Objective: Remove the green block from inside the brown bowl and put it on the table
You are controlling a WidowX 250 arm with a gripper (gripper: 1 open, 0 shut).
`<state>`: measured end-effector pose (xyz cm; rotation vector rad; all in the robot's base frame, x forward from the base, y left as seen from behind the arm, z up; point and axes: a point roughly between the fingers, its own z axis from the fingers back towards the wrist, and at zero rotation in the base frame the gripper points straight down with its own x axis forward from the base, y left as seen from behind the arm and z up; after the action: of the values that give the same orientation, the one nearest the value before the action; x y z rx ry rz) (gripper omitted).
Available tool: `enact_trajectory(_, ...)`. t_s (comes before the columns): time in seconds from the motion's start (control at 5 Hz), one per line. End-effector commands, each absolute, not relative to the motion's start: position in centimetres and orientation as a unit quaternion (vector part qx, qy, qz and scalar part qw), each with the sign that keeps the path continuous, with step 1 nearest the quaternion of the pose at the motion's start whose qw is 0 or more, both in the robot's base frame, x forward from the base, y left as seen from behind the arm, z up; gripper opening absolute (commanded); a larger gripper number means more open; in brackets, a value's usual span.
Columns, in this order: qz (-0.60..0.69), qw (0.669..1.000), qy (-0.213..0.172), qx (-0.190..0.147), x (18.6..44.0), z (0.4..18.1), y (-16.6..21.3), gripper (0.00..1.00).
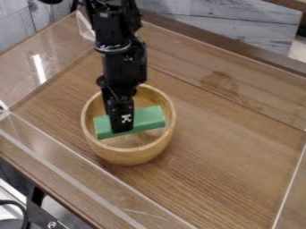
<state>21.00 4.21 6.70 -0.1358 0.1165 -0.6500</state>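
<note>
The brown bowl (129, 134) sits on the wood-grain surface (227, 125), a little left of its middle as the camera sees it, and serves as the landmark here. The black arm comes down from the upper left and ends with its fingers (118, 125) pointing straight down into the bowl's left half, closed tight on the green block (138, 122). The block sits inside the bowl's rim, its left end showing to the left of the fingers and its right end angled up toward the bowl's far right wall; it appears slightly raised off the bowl's floor, though whether its underside is clear of the wood cannot be told from this view. A small white mark shows on the front of the fingers, just above the bowl's near rim. Low clear walls (24, 63) edge the surface to the bowl's left and front.
</note>
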Motion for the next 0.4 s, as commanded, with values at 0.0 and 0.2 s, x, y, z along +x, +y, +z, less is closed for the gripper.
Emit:
enact_trajectory(0.0,-0.328,0.943,0.027,-0.048,22.53,8.37,3.75,0.00)
enact_trajectory(0.2,-0.340,0.939,0.029,-0.049,22.78,8.14,2.89,0.00)
